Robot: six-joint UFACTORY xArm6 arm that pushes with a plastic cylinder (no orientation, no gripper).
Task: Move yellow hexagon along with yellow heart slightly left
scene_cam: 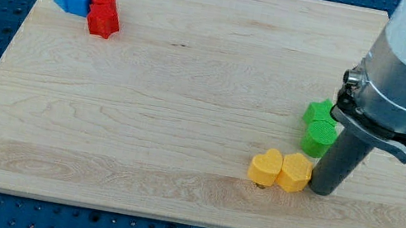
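Sat near board's bottom-right corner: yellow hexagon [295, 172] touching yellow heart [265, 168] on its left (both chunky, glossy). My tip [318, 191] pressed against hexagon's right side. No jaws, just rod. Push looked barely begun; leftward shift left to do.

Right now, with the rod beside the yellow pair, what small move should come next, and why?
Probably a short, steady push toward the view's left. My tip sits on the right side of the yellow hexagon, apparently touching it, and the yellow heart rests against the hexagon's left side, so one push should carry both. The green blocks lie behind, out of that path.
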